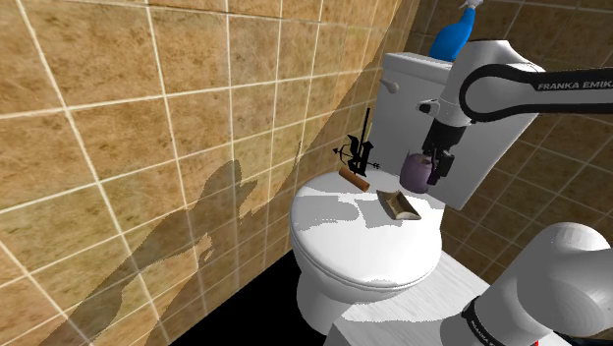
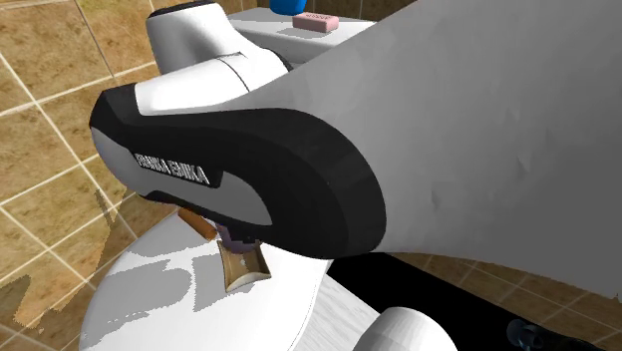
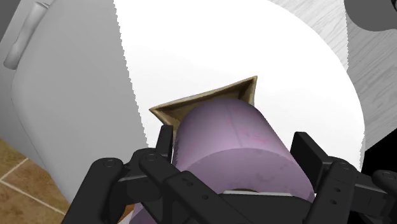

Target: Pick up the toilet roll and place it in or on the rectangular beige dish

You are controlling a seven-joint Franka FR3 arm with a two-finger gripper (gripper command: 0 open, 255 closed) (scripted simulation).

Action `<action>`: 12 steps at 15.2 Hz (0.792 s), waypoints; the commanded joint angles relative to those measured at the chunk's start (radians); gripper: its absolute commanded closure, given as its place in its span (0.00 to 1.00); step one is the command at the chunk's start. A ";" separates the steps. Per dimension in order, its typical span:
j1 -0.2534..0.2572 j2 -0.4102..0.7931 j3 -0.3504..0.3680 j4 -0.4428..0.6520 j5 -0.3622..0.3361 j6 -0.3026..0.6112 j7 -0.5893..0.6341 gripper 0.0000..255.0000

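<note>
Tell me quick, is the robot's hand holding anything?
Gripper: jaws closed on the purple toilet roll, held above the beige dish.

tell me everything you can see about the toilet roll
The toilet roll is a pale lilac cylinder, faintly mottled, with a hollow core at the end nearest the hand. The black gripper is shut on it, a finger on each side. It hangs end-down just above the beige dish on the white toilet lid, apparently touching neither.
</note>
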 commanded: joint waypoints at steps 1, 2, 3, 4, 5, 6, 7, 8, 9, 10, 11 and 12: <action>0.007 0.000 0.011 -0.019 0.007 0.017 0.019 1.00; 0.006 0.003 0.009 -0.031 0.005 0.032 0.019 1.00; 0.005 0.007 0.007 -0.042 0.003 0.047 0.020 1.00; 0.005 0.011 0.005 -0.053 0.000 0.062 0.021 1.00; 0.004 0.015 0.002 -0.064 -0.002 0.077 0.022 1.00; 0.003 0.019 0.000 -0.075 -0.004 0.092 0.023 1.00; 0.003 0.024 -0.003 -0.085 -0.006 0.108 0.024 1.00; 0.002 0.030 -0.005 -0.096 -0.009 0.123 0.025 1.00; 0.001 0.035 -0.008 -0.106 -0.011 0.139 0.026 1.00; 0.001 0.041 -0.010 -0.116 -0.013 0.155 0.027 1.00; 0.000 0.048 -0.013 -0.125 -0.016 0.171 0.028 1.00; -0.001 0.055 -0.015 -0.135 -0.018 0.187 0.029 1.00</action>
